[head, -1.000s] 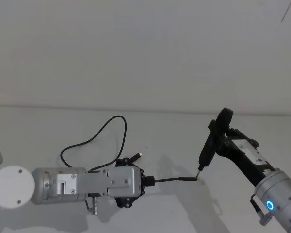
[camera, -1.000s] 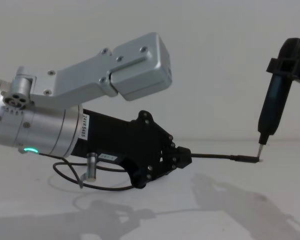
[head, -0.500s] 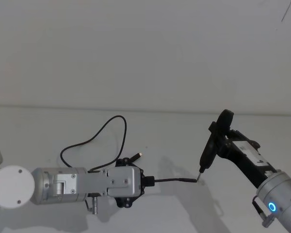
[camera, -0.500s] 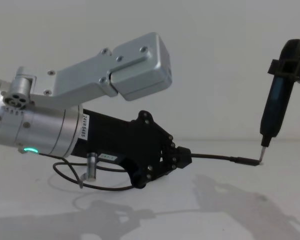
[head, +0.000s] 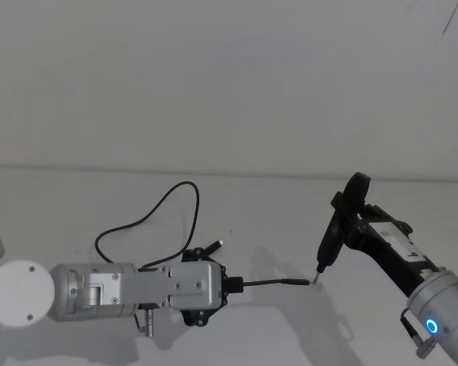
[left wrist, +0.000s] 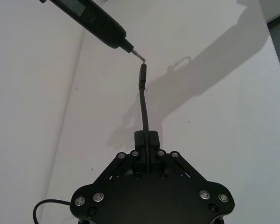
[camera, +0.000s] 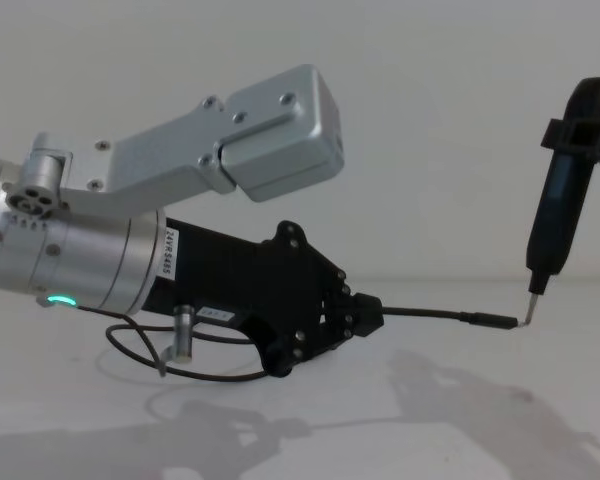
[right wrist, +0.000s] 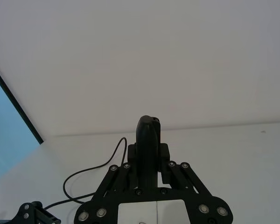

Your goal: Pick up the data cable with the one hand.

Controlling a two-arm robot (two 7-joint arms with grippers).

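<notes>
The left gripper (head: 230, 284) pinches the cable (head: 263, 281), its plug (head: 296, 280) pointing right. The right gripper (head: 349, 223) clamps a pen tool (head: 330, 240), tip touching the plug.

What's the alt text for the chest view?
The left gripper, shut on the cable, holds its plug end out level to the right, where the tip of a near-upright pen tool meets it. The cable's slack loops on the table under the arm.
</notes>
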